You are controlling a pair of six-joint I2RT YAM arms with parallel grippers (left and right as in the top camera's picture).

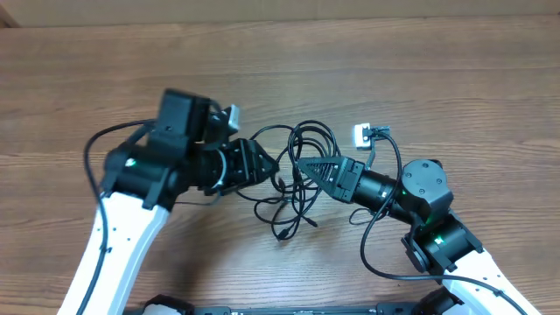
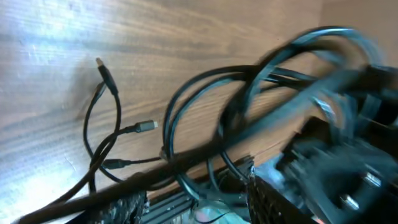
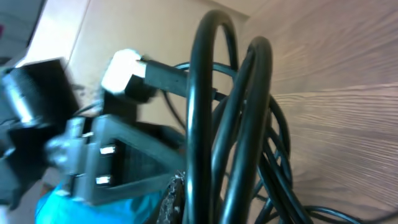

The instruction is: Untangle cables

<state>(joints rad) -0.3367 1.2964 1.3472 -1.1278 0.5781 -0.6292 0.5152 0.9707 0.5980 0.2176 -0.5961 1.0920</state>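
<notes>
The cables (image 1: 297, 179) lie in a black tangle of loops at the table's centre, between both grippers. From the left, my left gripper (image 1: 267, 164) reaches into the tangle. In the left wrist view its jaws (image 2: 199, 202) stand apart, with strands (image 2: 205, 84) crossing between and over the fingers (image 2: 127, 208). Two silver-tipped plugs (image 2: 148, 126) rest on the wood beyond. My right gripper (image 1: 304, 166) points into the loops from the right. It is shut on a strand (image 3: 202, 112) that rises straight up from its tip (image 3: 189, 190).
A white camera (image 1: 361, 134) on a short black bracket sits on the right arm, and the right wrist view shows the left arm's camera. Loose cable ends trail toward the front edge (image 1: 284, 232). Each arm's own thick cable (image 1: 372, 249) hangs beside it.
</notes>
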